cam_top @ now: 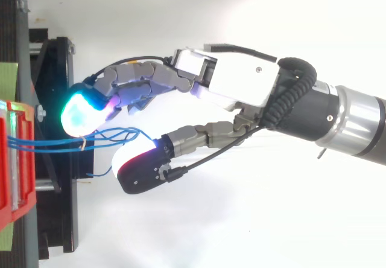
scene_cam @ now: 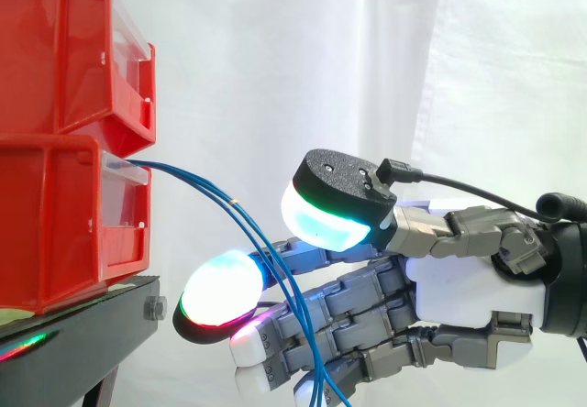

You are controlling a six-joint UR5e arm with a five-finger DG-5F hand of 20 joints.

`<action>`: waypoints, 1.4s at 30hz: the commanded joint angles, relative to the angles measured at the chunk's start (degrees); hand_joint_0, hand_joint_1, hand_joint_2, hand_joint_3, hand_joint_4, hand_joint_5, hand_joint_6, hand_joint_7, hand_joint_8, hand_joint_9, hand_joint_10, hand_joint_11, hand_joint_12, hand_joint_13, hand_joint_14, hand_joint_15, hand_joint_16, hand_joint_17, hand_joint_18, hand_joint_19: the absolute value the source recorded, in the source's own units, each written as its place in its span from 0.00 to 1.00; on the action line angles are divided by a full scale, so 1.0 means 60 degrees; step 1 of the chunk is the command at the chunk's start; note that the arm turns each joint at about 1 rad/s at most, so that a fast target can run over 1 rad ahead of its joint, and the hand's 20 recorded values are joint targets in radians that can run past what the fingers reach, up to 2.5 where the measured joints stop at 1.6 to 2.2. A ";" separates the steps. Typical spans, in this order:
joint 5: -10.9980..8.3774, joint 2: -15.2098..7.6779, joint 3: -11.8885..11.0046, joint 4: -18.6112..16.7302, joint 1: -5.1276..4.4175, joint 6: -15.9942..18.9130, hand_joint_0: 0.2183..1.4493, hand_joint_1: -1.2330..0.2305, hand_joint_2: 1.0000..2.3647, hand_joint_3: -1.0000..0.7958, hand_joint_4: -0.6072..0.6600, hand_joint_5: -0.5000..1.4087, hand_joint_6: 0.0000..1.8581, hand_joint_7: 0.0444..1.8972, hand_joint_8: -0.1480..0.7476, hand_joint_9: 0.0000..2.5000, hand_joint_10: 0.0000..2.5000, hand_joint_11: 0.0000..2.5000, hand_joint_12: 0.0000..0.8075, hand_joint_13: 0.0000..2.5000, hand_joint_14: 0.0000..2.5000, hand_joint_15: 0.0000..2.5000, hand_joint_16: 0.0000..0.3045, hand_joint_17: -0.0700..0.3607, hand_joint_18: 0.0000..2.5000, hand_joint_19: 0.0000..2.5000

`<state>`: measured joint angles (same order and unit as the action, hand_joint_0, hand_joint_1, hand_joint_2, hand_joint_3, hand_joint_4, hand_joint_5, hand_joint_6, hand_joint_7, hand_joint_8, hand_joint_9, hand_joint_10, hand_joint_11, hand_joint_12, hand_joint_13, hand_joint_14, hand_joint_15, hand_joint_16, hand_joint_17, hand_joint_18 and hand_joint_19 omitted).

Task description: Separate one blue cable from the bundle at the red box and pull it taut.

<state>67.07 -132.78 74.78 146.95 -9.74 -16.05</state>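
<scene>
Hand [scene_cam: 459, 279]: open-ish, thumb and fingers spread, not gripping anything
Blue cables [scene_cam: 235, 202]: bundle droops out of the lower red bin [scene_cam: 64, 214], running through the thumb-finger gap
Surface: black stand [scene_cam: 83, 334] under stacked bins
Room: plain white curtain [scene_cam: 367, 59]

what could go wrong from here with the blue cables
Several blue cables run together between the thumb and fingers of the hand, so closing may catch more than one.
A small tie seems to bind the strands, which could resist separating one.
A hard pull might shift the lower red bin.
</scene>
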 commanded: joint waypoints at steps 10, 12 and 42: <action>0.0028 -0.0005 0.0002 0.0088 -0.0120 0.0624 0.28 0.42 0.00 0.28 0.73 0.18 0.27 0.46 0.55 0.20 0.00 0.20 0.50 0.21 0.01 0.17 0.17 0.44 0.22 0.24; 0.0028 -0.0005 0.0002 0.0088 -0.0135 0.0785 0.28 0.41 0.00 0.28 0.73 0.18 0.27 0.46 0.55 0.21 0.00 0.20 0.50 0.21 0.01 0.17 0.17 0.43 0.22 0.24; 0.0702 -0.0634 -0.0101 -0.0278 -0.0032 0.2733 0.28 0.39 0.00 0.28 0.70 0.17 0.27 0.49 0.54 0.23 0.00 0.21 0.50 0.23 0.01 0.18 0.17 0.43 0.23 0.24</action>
<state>70.18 -136.23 74.26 145.43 -10.03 -1.05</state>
